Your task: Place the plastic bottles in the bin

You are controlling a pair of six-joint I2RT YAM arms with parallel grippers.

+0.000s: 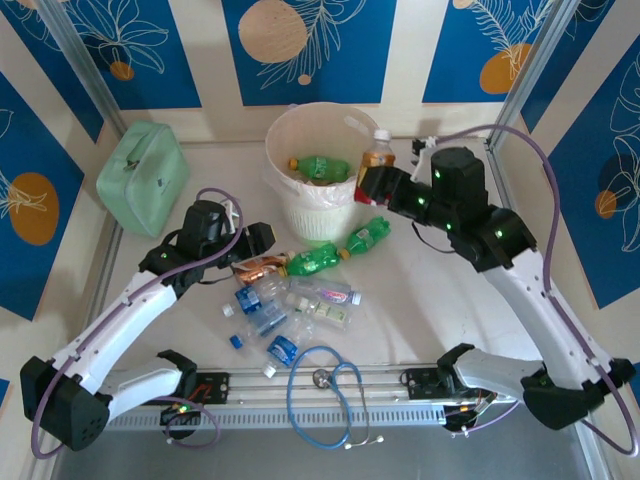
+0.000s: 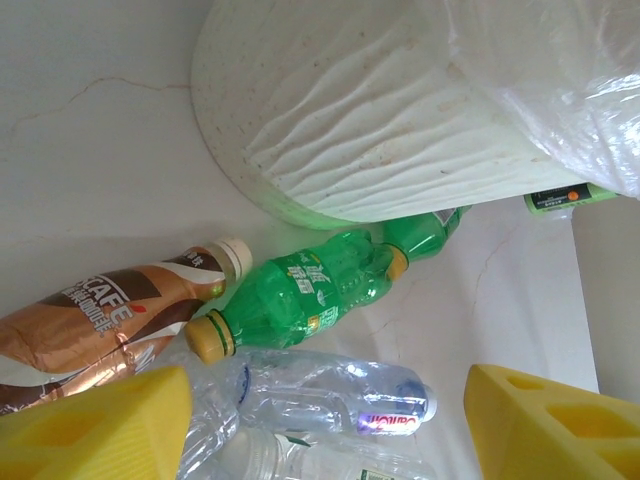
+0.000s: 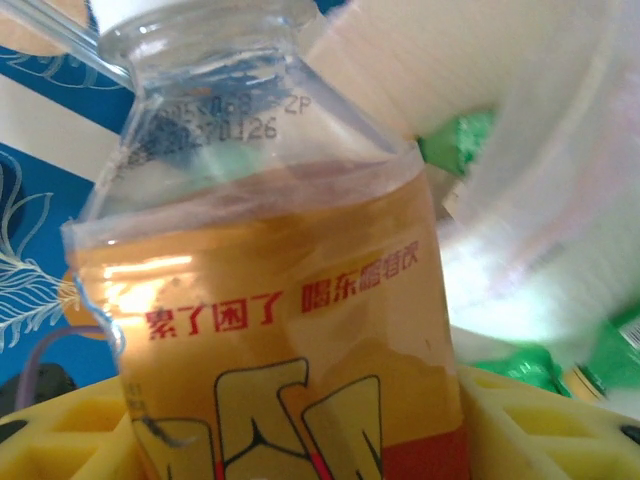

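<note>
My right gripper (image 1: 372, 186) is shut on an orange-labelled bottle (image 1: 376, 158), held upright at the right rim of the cream bin (image 1: 285, 125). That bottle (image 3: 270, 320) stands close up between the yellow fingers (image 3: 545, 425). A green bottle (image 1: 322, 167) lies inside the bin. My left gripper (image 1: 262, 240) hangs open over the pile on the table, its fingers (image 2: 100, 425) spread above a clear bottle (image 2: 330, 395). Beside it lie a green bottle (image 2: 300, 295) and a brown coffee bottle (image 2: 100, 320). Two green bottles (image 1: 312, 262) (image 1: 367, 237) and several clear blue-capped ones (image 1: 275, 320) lie in front of the bin.
A mint-green case (image 1: 143, 178) sits at the back left. A blue stethoscope (image 1: 325, 395) lies across the front rail. A small green cylinder (image 2: 570, 197) rests on the table near its right edge.
</note>
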